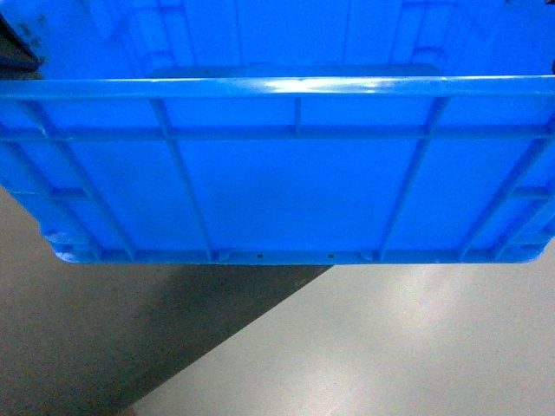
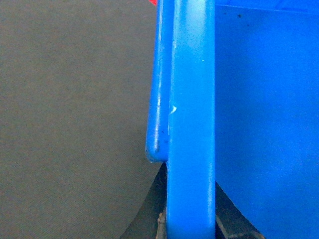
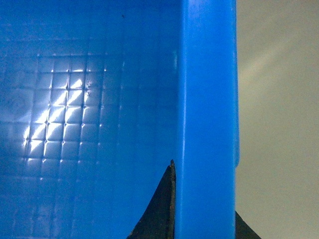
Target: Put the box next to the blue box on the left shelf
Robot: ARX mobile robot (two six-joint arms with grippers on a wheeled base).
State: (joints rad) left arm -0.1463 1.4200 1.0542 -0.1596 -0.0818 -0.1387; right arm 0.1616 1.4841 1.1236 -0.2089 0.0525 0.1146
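The box (image 1: pixel 295 191), a bright-blue ribbed crate with a thick rim, fills the upper head view and hangs above the floor. In the left wrist view its left rim (image 2: pixel 192 124) runs between the two dark fingers (image 2: pixel 158 204) of my left gripper (image 2: pixel 192 221), which is shut on it. The right wrist view shows the crate's gridded inside bottom (image 3: pixel 75 114) and its right rim (image 3: pixel 207 99), with my right gripper (image 3: pixel 204 214) shut on that rim and one dark finger (image 3: pixel 162 209) inside the wall. The left shelf and the other blue box are out of view.
Grey floor (image 1: pixel 390 347) lies below the crate, crossed by a dark shadow (image 1: pixel 130 338) on the left. A small red patch (image 2: pixel 153 2) shows at the top edge of the left wrist view.
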